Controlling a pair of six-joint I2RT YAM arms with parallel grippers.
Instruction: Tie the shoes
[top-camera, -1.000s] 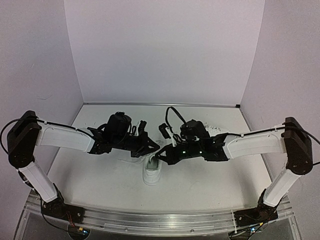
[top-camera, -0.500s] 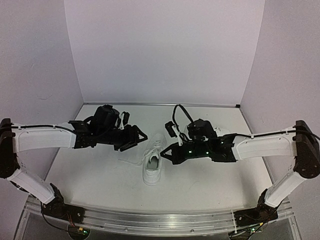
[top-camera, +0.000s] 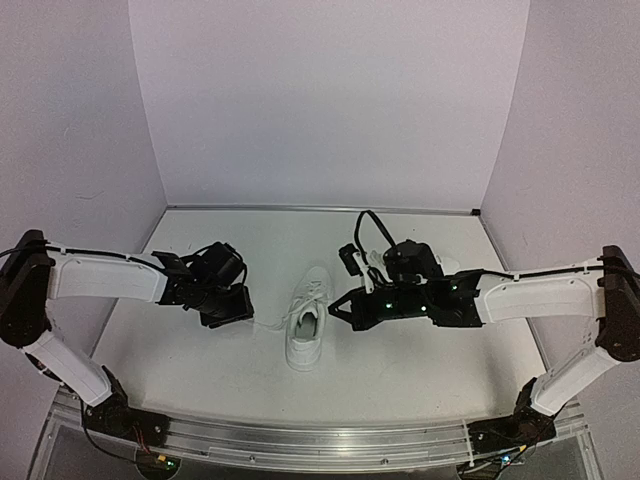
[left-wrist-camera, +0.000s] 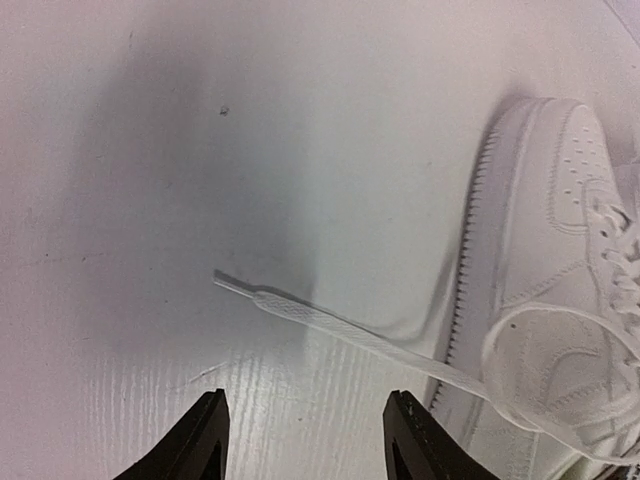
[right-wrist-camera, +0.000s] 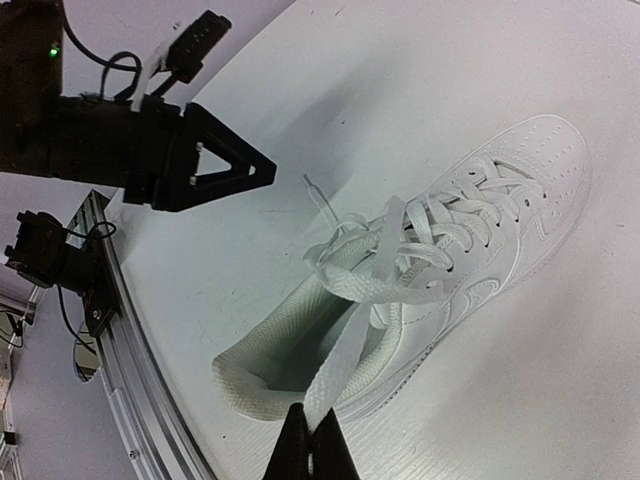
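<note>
One white shoe (top-camera: 306, 330) lies mid-table with its toe pointing away and its laces loose; in the right wrist view the shoe (right-wrist-camera: 520, 190) fills the centre. My right gripper (right-wrist-camera: 310, 445) is shut on one flat lace (right-wrist-camera: 375, 320), which runs taut from the eyelets across the shoe's opening. In the top view the right gripper (top-camera: 336, 308) sits just right of the shoe. My left gripper (left-wrist-camera: 310, 440) is open and empty. It hovers over the other lace end (left-wrist-camera: 300, 312), which lies flat on the table left of the shoe (left-wrist-camera: 550, 250). The left gripper (top-camera: 238, 306) is apart from the shoe.
The white tabletop (top-camera: 180, 370) is enclosed by pale walls on three sides. A metal rail (top-camera: 300, 445) carrying both arm bases runs along the near edge. A black cable loops above the right wrist (top-camera: 365, 225).
My left gripper opened, dropped its lace and drew back to the left, lower over the table. My right gripper kept its lace and shifted slightly right.
</note>
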